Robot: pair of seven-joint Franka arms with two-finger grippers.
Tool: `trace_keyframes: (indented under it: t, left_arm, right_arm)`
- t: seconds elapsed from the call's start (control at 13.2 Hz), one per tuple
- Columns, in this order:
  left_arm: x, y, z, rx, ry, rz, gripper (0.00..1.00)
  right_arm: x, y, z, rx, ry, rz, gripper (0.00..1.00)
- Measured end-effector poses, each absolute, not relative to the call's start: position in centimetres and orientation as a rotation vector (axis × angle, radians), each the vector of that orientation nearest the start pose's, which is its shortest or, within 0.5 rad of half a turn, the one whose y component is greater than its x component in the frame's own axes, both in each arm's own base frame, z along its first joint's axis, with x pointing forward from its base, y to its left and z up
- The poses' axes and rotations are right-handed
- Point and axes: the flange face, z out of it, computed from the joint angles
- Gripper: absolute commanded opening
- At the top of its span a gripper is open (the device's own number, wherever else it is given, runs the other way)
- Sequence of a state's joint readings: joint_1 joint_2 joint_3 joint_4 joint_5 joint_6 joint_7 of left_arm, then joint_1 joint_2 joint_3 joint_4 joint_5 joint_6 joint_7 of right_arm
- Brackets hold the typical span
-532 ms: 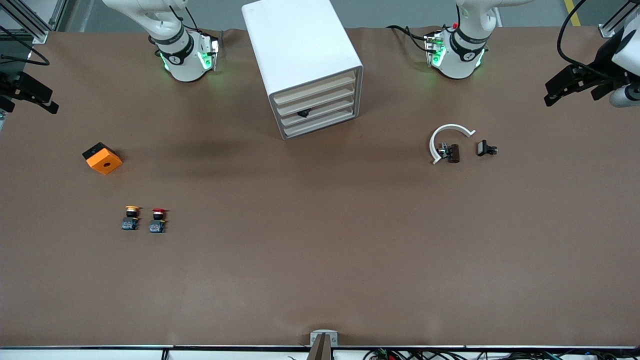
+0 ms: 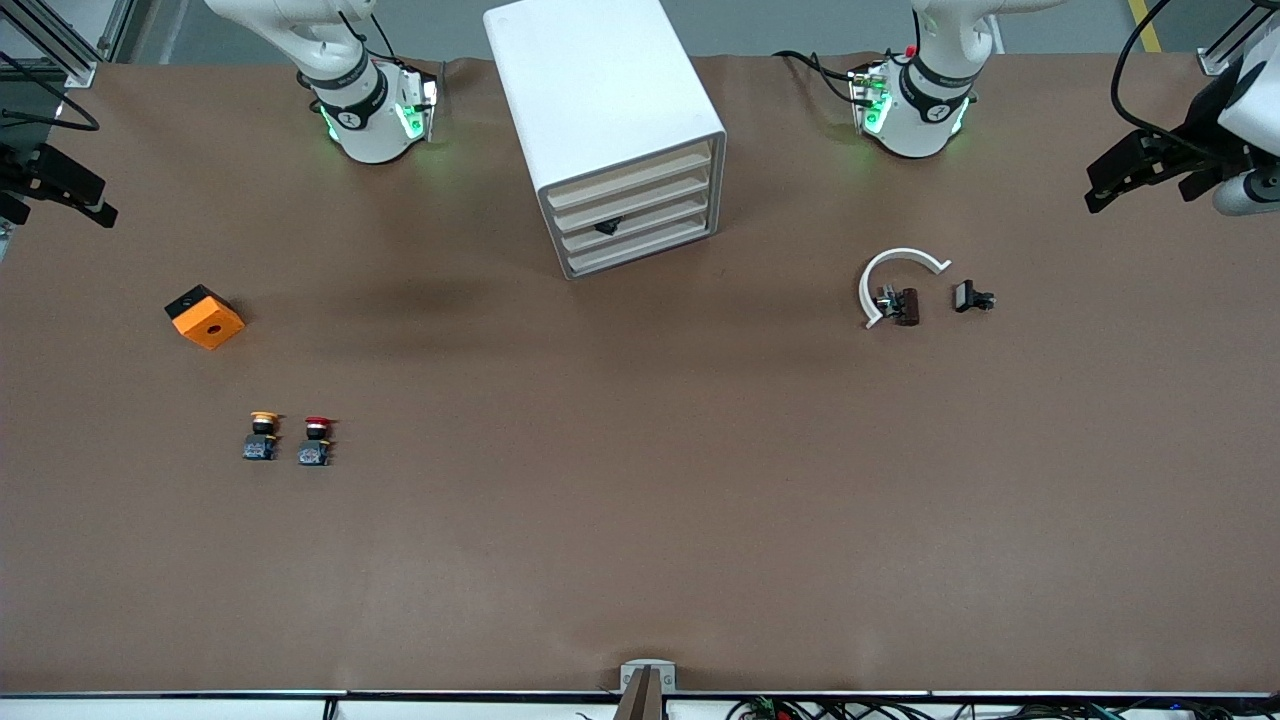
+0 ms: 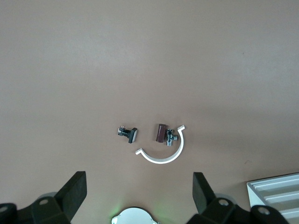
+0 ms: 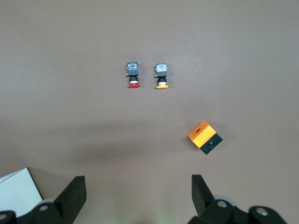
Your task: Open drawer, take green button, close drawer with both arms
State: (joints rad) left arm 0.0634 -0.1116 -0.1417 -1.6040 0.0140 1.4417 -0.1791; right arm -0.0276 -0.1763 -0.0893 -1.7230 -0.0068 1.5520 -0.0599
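The white cabinet [image 2: 600, 100] stands between the two arm bases with all four cream drawers shut. The drawer [image 2: 660, 216], third from the top, carries a small black handle [image 2: 607, 227]. The green-capped button is hidden. My left gripper [image 2: 1095, 190] is open and empty, high over the left arm's end of the table; its wrist view shows its wide-apart fingers [image 3: 74, 191] and three small things on the table. My right gripper [image 2: 100, 200] is open and empty, high over the right arm's end; its fingers [image 4: 74, 193] are also wide apart.
An orange block [image 2: 205, 316], a yellow-capped button [image 2: 262, 435] and a red-capped button [image 2: 316, 440] lie toward the right arm's end. A white C-shaped ring [image 2: 895, 265], a brown part [image 2: 905, 306] and a small black part [image 2: 970, 296] lie toward the left arm's end.
The left gripper has shifted very slightly. Nothing else has moved.
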Motion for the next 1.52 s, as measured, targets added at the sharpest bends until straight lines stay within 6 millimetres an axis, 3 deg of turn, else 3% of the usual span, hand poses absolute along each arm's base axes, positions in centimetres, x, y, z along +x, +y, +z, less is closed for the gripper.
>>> trace_keyframes:
  t: [0.38, 0.76, 1.29, 1.52]
  left_arm:
    - [53.5, -4.4, 60.7, -3.096, -0.149, 0.222, 1.0]
    - [56.3, -5.2, 57.9, -3.098, -0.138, 0.282, 1.0]
    - [59.0, -11.0, 52.3, -3.051, -0.28, 0.384, 1.0]
    - [59.4, -12.9, 51.1, -3.042, -0.309, 0.39, 1.0]
  right_arm:
    - [49.2, -6.3, 64.3, -3.132, 0.087, -0.007, 1.0]
    - [49.2, -6.3, 64.3, -3.132, 0.087, -0.004, 1.0]
    - [49.2, -6.3, 64.2, -3.132, 0.087, -0.001, 1.0]
    - [49.2, -6.3, 64.2, -3.132, 0.087, -0.001, 1.0]
